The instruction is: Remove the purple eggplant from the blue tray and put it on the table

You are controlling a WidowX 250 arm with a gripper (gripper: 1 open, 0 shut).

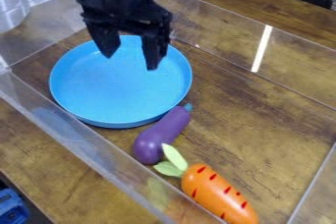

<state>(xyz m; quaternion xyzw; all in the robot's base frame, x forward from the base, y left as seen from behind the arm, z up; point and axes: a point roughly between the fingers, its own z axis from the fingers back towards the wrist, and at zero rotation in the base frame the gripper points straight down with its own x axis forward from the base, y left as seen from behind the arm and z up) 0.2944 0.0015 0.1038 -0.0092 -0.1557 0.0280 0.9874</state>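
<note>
The purple eggplant [163, 135] lies on the dark wood-grain table [250, 120], just outside the front right rim of the blue tray [121, 84]. One end touches or nearly touches the rim. The tray is empty. My black gripper [129, 54] hangs over the tray's far part with its two fingers [105, 46] spread apart and nothing between them. It is well apart from the eggplant.
An orange carrot [217, 194] with green leaves [170, 163] lies on the table in front of the eggplant, close to its near end. Clear acrylic walls [79, 149] surround the table; one runs along the front left close to the tray and the eggplant.
</note>
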